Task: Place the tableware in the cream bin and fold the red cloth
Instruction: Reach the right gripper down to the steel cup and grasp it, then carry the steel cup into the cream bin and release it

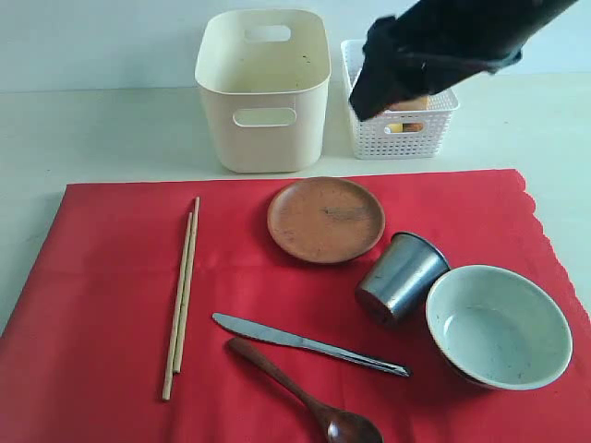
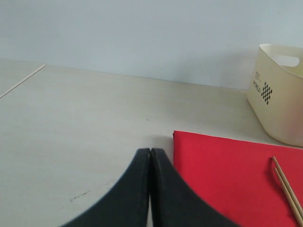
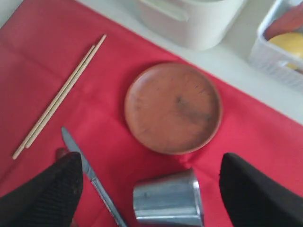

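The red cloth [image 1: 111, 305] lies flat on the table with the tableware on it: chopsticks [image 1: 182, 295], brown plate [image 1: 325, 219], metal cup [image 1: 400, 277], speckled bowl [image 1: 499, 325], knife [image 1: 309, 344] and wooden spoon [image 1: 305, 392]. Behind the cloth stands the cream bin [image 1: 263, 88]. My right gripper [image 3: 151, 158] hangs open above the cloth, with the cup [image 3: 165, 198] and the plate [image 3: 173, 108] below it and nothing between its fingers. My left gripper [image 2: 150, 151] is shut and empty, well up over bare table beside the cloth's corner [image 2: 227, 175].
A white lattice basket [image 1: 397, 120] holding a yellow item stands right of the cream bin, partly behind my right arm [image 1: 443, 41]. Pale bare table surrounds the cloth on the left and behind.
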`<action>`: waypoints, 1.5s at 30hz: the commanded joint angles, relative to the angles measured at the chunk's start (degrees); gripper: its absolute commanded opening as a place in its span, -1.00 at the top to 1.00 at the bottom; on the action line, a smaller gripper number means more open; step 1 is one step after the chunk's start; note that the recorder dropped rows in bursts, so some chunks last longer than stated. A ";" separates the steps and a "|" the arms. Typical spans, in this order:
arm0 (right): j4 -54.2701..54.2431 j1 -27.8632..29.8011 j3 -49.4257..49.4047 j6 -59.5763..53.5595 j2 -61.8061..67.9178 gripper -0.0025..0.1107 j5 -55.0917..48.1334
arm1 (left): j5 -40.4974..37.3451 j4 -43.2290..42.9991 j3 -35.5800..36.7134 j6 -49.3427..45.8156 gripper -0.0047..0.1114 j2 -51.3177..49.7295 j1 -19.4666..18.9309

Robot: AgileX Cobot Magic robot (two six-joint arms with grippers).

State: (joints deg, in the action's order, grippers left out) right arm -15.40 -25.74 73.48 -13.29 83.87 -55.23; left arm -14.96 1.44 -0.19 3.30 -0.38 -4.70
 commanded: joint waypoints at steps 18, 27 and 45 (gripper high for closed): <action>11.49 -3.55 -16.61 2.39 8.99 -0.38 12.43 | 0.20 0.41 0.19 -0.14 0.88 0.38 0.27; 11.31 -3.55 -16.63 3.43 14.85 -0.33 12.76 | 0.20 0.41 0.19 -0.14 0.88 0.38 0.27; 1.04 -3.55 -16.63 0.97 14.19 0.96 12.06 | 0.20 0.41 0.19 -0.14 0.88 0.38 0.27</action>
State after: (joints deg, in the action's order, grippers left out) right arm -11.88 -29.23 57.25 -10.24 98.90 -41.50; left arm -14.96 1.44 -0.19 3.30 -0.38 -4.70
